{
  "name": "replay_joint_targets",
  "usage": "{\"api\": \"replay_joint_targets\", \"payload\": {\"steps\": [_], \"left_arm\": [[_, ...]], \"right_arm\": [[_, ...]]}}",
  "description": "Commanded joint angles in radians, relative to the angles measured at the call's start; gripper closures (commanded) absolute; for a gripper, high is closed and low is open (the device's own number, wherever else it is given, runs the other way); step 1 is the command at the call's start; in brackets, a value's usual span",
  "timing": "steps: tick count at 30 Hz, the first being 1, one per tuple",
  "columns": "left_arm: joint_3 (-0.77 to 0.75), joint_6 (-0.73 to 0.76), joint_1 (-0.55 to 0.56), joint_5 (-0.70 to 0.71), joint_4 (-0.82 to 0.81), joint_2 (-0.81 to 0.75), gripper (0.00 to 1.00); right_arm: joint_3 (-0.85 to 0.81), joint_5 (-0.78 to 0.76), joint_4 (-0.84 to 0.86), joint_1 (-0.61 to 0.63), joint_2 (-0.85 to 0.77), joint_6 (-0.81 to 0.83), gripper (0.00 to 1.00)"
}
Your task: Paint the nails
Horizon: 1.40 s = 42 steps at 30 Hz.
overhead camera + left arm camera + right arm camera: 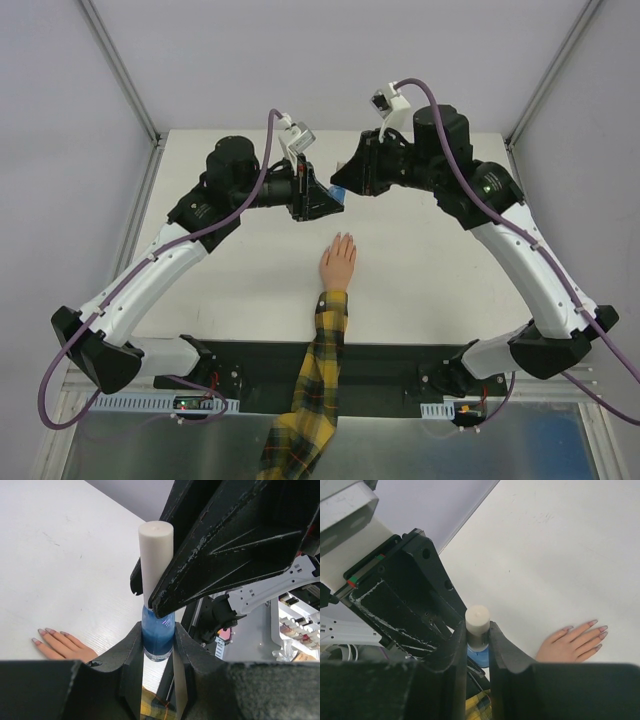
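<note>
The left tool [157,649] is clamped on the blue polish bottle [156,629]. The right tool [477,631] pinches its white cap [477,618], which is not yet off. The nails [593,623], on the hand [338,262] lying mid-frame on the desk [440,280] below both tools, already look mauve.

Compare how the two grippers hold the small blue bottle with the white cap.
The left gripper clamps the bottle's blue glass body, while the right gripper pinches its tall white cylindrical cap. The left gripper holds low on the bottle and the right gripper holds higher up. Both have black fingers shut on the same bottle, held off the white table.
</note>
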State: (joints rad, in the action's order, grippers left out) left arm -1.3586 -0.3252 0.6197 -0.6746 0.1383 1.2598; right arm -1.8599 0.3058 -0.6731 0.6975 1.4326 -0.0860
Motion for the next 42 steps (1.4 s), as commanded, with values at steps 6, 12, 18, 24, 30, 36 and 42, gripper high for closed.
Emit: {"api": "replay_joint_targets", "payload": {"steps": [6,12,18,24,30,36,42], "left_arm": [[0.022,0.026,-0.003,0.084,-0.068,-0.085,1.00],[0.049,0.015,-0.003,0.095,-0.108,-0.106,1.00],[0.062,0.008,-0.003,0.116,-0.109,-0.108,1.00],[0.056,0.006,-0.003,0.168,-0.086,-0.097,1.00],[0.042,0.012,0.000,0.176,-0.066,-0.086,1.00],[0.033,0.021,0.015,0.170,-0.057,-0.076,1.00],[0.018,0.029,0.031,0.161,-0.049,-0.066,1.00]], "right_arm": [[0.077,-0.123,0.024,-0.010,-0.115,-0.024,0.99],[0.113,-0.082,0.056,-0.013,-0.127,-0.067,0.94],[0.047,-0.132,0.023,-0.013,-0.117,-0.081,0.50],[-0.027,-0.146,-0.022,-0.012,-0.058,-0.170,0.34],[-0.082,-0.143,-0.028,0.007,-0.003,-0.179,0.33],[-0.123,-0.126,-0.034,0.026,0.051,-0.179,0.44],[-0.139,-0.099,-0.046,0.033,0.075,-0.172,0.68]]}}
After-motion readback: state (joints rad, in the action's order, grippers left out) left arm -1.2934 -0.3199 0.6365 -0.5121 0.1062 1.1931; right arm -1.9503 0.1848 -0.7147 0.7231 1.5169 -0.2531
